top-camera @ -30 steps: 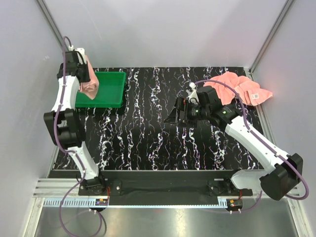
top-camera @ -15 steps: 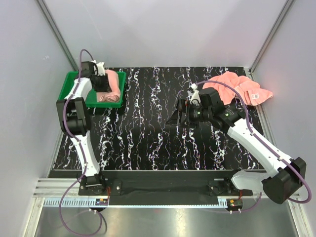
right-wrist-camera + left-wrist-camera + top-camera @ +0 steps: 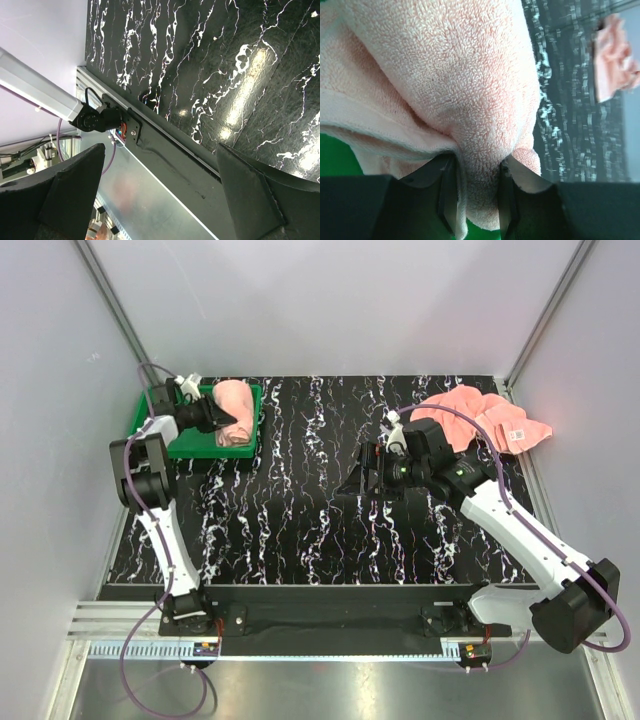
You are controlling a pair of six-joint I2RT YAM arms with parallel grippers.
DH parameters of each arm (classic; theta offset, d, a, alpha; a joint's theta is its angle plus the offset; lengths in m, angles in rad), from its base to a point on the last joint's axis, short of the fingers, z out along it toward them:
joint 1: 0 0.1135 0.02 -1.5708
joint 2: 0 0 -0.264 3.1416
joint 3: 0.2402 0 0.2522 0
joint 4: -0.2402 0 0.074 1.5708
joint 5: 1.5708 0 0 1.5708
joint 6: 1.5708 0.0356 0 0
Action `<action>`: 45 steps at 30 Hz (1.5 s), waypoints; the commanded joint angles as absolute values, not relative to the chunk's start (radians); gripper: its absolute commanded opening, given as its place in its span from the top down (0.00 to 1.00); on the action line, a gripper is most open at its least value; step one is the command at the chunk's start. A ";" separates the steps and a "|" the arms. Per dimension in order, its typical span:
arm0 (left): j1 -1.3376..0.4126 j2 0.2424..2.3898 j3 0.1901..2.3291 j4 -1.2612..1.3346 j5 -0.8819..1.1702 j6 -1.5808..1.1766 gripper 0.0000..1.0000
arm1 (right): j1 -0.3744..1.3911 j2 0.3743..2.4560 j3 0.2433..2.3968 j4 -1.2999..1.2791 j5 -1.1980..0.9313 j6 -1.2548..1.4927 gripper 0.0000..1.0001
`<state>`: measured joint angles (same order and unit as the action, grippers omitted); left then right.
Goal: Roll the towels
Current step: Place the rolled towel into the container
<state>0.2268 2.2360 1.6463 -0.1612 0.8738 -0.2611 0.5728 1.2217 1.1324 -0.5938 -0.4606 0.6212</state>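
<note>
Mid-frame, our right gripper [image 3: 357, 475] hangs above the marbled table [image 3: 300, 530], jaws spread wide and empty; we judge it is free for the next towel. At upper left, our left gripper [image 3: 222, 418] pinches the rolled towel [image 3: 238, 402] over the green tray [image 3: 190, 447], apparently to deposit it there. The other towel [image 3: 480, 415] lies crumpled at upper right, not yet rolled.

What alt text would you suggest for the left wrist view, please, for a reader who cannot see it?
The left gripper pinches a fold of a salmon-pink terry towel that fills most of the frame, over a green tray. At right is the black marbled table, with a second pink towel crumpled on it.
</note>
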 commanded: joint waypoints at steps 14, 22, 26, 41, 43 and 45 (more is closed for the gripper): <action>0.288 2.434 1.795 -0.112 1.042 -0.408 0.54 | 0.564 1.259 1.141 -0.580 -0.471 0.627 0.00; 0.321 2.468 1.859 -0.229 0.942 -0.491 0.23 | 0.563 1.253 1.155 -0.592 -0.457 0.635 0.00; 0.330 2.442 1.841 -0.288 0.871 -0.468 0.20 | 0.563 1.250 1.160 -0.604 -0.451 0.635 0.00; 0.359 2.350 1.816 -0.419 0.583 -0.437 0.34 | 0.563 1.220 1.170 -0.647 -0.425 0.615 0.00; 0.359 2.344 1.818 -0.452 0.549 -0.419 0.26 | 0.563 1.220 1.167 -0.647 -0.425 0.615 0.00; 0.359 2.335 1.818 -0.465 0.502 -0.403 0.20 | 0.563 1.221 1.167 -0.647 -0.428 0.614 0.00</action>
